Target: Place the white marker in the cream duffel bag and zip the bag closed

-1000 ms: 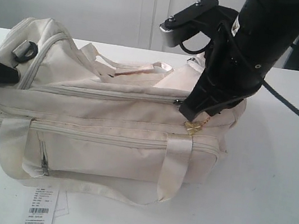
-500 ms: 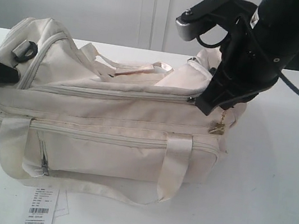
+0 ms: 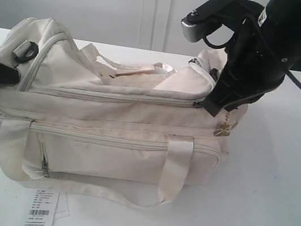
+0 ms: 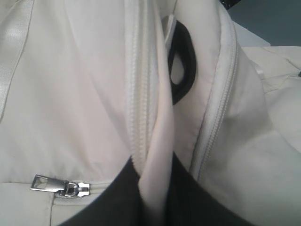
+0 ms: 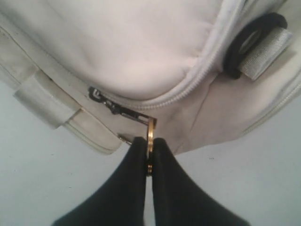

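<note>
While the cream duffel bag [image 3: 108,123] is pinched by the left claw [image 4: 155,179], its gold zip pull [image 5: 150,134] is clamped by the right claw [image 5: 149,143].

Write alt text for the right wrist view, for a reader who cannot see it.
The black right gripper is pinched shut on the gold ring-shaped zipper pull of a soft cream fabric duffel bag on a white table. A black oval strap ring holding grey webbing sits on the bag nearby.
</note>
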You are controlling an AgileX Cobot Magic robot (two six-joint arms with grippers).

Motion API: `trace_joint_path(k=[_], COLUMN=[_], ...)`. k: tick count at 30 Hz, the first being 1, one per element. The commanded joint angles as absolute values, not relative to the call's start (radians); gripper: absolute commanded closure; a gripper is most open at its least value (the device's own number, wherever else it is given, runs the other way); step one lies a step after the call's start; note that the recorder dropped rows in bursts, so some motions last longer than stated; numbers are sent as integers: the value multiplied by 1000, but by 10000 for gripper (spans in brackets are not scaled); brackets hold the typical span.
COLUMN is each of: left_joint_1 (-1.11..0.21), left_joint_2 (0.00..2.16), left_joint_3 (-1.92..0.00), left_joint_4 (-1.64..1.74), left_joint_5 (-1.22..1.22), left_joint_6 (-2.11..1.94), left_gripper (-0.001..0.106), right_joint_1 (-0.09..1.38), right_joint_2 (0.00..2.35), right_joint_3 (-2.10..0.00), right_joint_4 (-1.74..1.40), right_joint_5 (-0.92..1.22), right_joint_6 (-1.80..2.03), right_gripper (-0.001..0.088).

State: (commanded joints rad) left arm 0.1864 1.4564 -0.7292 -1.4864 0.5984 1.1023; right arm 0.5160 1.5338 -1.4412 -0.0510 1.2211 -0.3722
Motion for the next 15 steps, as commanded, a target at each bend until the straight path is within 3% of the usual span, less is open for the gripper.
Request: trace_joint_path(k=[3, 6, 15], left_joint_1=[186, 186, 186], left_joint_2=[1455, 1444, 1289], left_joint_3=[-729, -731, -758], left_joint_4=[-1493, -1498, -1415], left_joint_5=[607, 633, 631], left_joint_6=[1110, 1119, 1143], left_gripper=[675, 549, 497], right_joint_1=[516, 516, 516], right_joint_2=[1534, 1536, 1537], right_joint_3=[-1441, -1441, -1441], right_joint_4=[-36, -21, 9], right_joint_5=[1221, 1221, 1221], right_joint_6=[-372, -373, -394], right_gripper=[868, 868, 868])
